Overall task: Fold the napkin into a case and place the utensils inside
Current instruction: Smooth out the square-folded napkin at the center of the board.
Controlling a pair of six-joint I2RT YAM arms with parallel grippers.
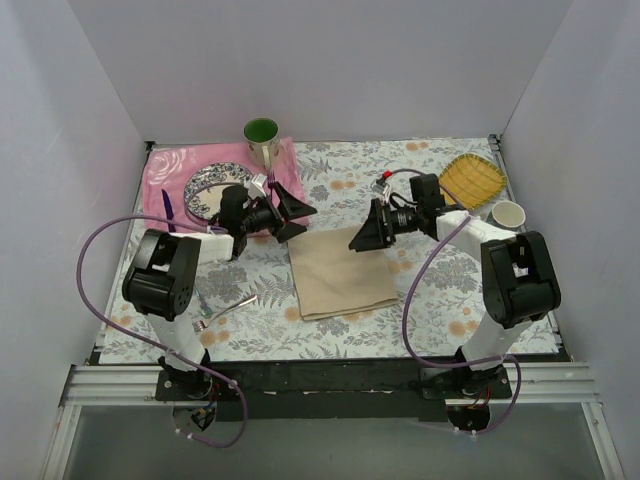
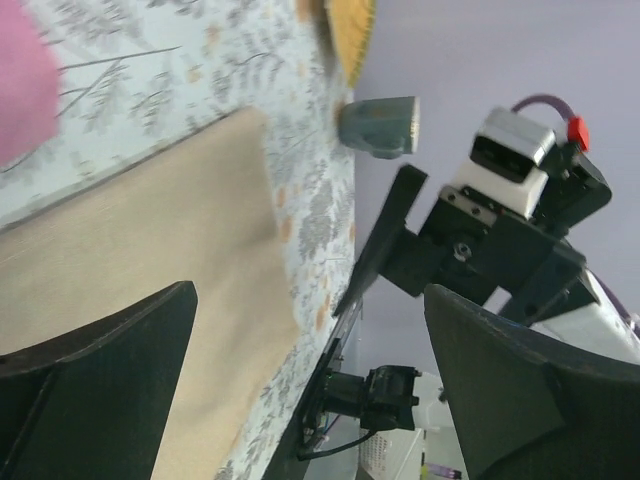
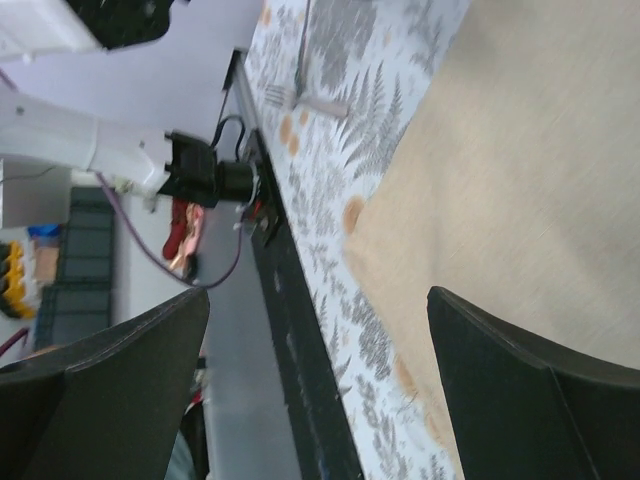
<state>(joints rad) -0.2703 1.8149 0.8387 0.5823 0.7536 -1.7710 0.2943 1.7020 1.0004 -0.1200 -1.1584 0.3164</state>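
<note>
The beige napkin [image 1: 340,272] lies flat on the leaf-print tablecloth [image 1: 450,290] at the table's middle, as a rough rectangle. It also fills the left wrist view as the napkin [image 2: 150,270] and the right wrist view as the napkin [image 3: 520,170]. A small pale fork [image 1: 228,310] lies near the front left, shown as the fork [image 3: 300,95] in the right wrist view. My left gripper [image 1: 298,218] hovers open just off the napkin's far left corner, my right gripper [image 1: 368,230] open at its far right corner. Both the left gripper [image 2: 310,300] and the right gripper [image 3: 318,295] hold nothing.
A pink mat [image 1: 165,170] at the back left carries a patterned plate [image 1: 212,185] and a dark purple utensil [image 1: 168,210]. A green-lined cup [image 1: 262,138] stands on the mat's back right corner. At the back right are a yellow woven dish [image 1: 472,178] and a white cup [image 1: 508,214].
</note>
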